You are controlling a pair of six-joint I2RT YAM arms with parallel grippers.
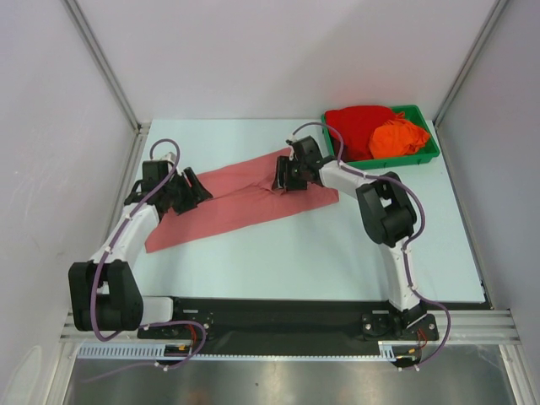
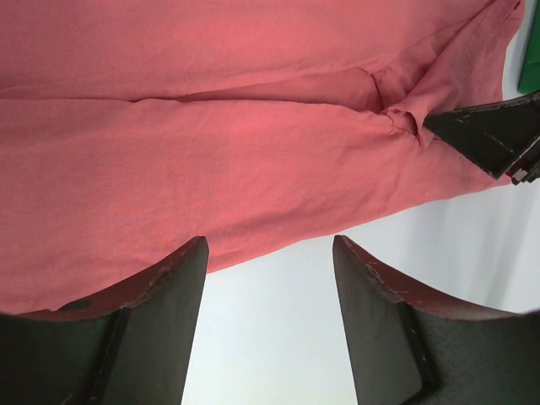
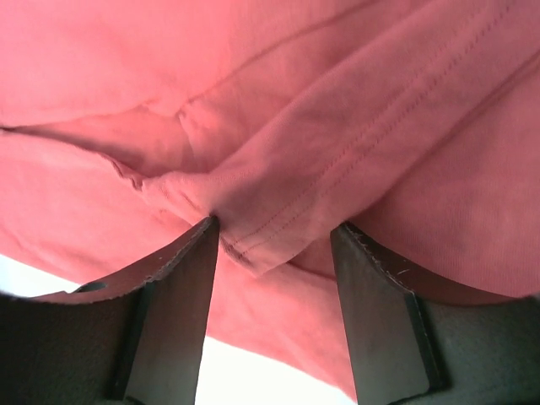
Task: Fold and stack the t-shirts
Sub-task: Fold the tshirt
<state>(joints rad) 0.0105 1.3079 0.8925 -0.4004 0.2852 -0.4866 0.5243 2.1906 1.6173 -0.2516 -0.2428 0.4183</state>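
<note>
The salmon t-shirt [image 1: 240,202] lies on the table as a long strip running from near left to far right. My left gripper [image 1: 201,192] is at the strip's left part. In the left wrist view it [image 2: 270,240] stands open over bare table, its fingertips at the near edge of the salmon cloth [image 2: 211,143]. My right gripper [image 1: 281,179] is over the strip's right part. In the right wrist view it [image 3: 274,226] is open, with a hemmed sleeve corner [image 3: 261,253] lying between the jaws. The bright red t-shirt [image 1: 359,125] and the orange t-shirt [image 1: 398,137] lie bunched in the tray.
The green tray [image 1: 396,160] stands at the far right corner, and its corner [image 2: 531,67] shows in the left wrist view. White walls close in the table on the left, back and right. The right gripper's finger [image 2: 489,139] shows in the left wrist view.
</note>
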